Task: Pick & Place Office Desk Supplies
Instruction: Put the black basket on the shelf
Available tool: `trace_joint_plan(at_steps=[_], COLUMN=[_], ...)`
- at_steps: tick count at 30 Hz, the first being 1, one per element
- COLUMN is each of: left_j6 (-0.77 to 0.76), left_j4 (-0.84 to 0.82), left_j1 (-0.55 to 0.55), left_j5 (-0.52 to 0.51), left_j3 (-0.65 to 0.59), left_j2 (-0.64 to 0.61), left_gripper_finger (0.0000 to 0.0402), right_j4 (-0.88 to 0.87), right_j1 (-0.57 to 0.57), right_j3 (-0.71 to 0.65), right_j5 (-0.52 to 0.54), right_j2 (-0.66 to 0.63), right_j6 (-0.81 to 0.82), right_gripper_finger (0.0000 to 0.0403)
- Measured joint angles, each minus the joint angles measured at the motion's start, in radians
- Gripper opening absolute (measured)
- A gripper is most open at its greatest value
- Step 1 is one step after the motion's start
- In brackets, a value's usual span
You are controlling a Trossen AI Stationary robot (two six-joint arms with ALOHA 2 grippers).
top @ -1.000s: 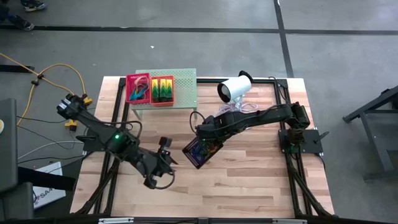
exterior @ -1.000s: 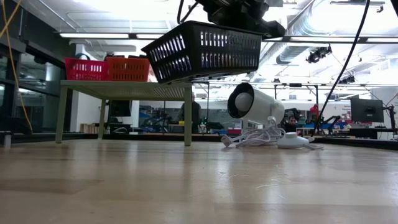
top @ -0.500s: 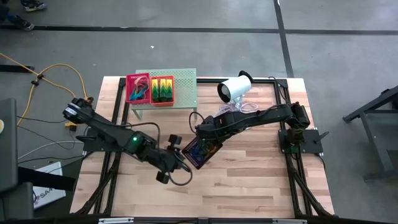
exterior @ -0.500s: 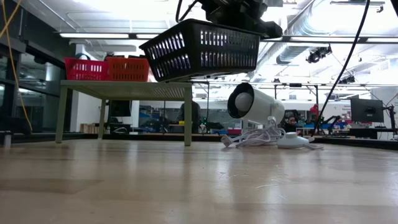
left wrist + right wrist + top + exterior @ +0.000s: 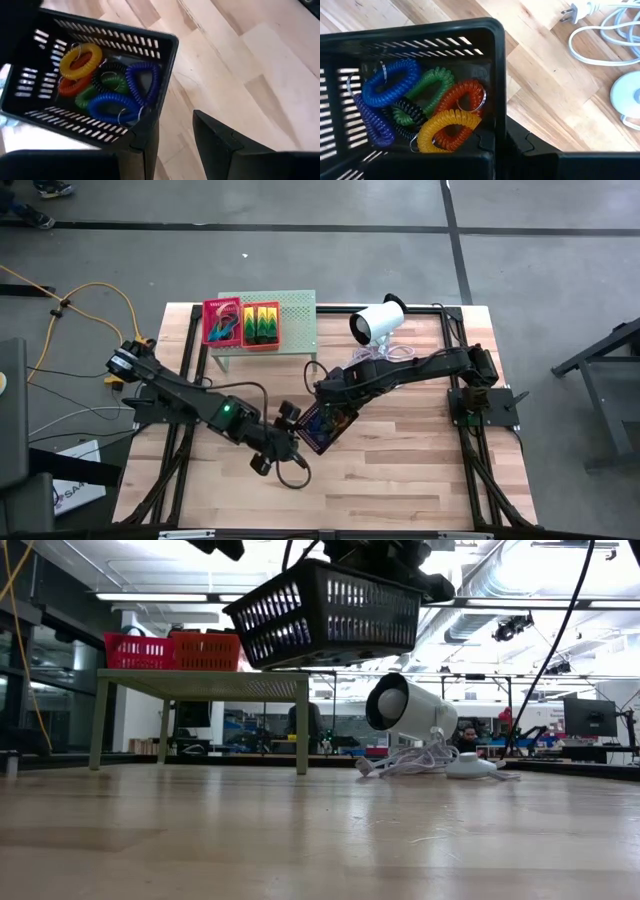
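While the right gripper (image 5: 322,423) holds a black mesh basket (image 5: 325,422) lifted clear above the middle of the wooden desk (image 5: 400,470), the left gripper (image 5: 290,427) has come down a little over the last second and still sits just beside the basket's near corner. The right jaws are fully closed on the basket's rim, and the basket hangs slightly tilted. The left jaws stand partly open; in the left wrist view, one finger is over the basket's rim and the other stands apart over bare wood, so they hold nothing yet.

Inside the basket lie coiled loops: yellow (image 5: 447,127), red (image 5: 465,97), green (image 5: 432,85), blue (image 5: 385,82), a darker blue (image 5: 144,79) and black (image 5: 111,80), heaped together at one end.

At the far left of the desk, a pale-green perforated stand (image 5: 295,315) carries a pink basket (image 5: 222,322) and a red basket (image 5: 261,326) side by side, the red one filled with green packs. A white cylinder device (image 5: 378,322) with its cable rests at the far middle of the desk, apart from the work.

The left arm's approach suggests a handover, or a two-armed carry, of the black basket, probably toward the stand beside the other two. The basket has not yet been set down anywhere.
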Motion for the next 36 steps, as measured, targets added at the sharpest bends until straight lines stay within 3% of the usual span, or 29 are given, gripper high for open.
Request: trace_joint_plan(at_steps=[5, 36], left_j6=[0.015, 0.002], left_j4=[0.001, 0.003], left_j1=[0.021, 0.029], left_j5=[0.051, 0.052], left_j3=[0.000, 0.000], left_j2=[0.013, 0.033], left_gripper_finger=[0.0113, 0.0113], right_j4=[0.003, 0.021], right_j1=[0.000, 0.000], right_j3=[0.000, 0.000], right_j5=[-0.010, -0.015], right_j2=[0.000, 0.000], right_j6=[0.001, -0.004], right_gripper_finger=[0.0003, 0.0003])
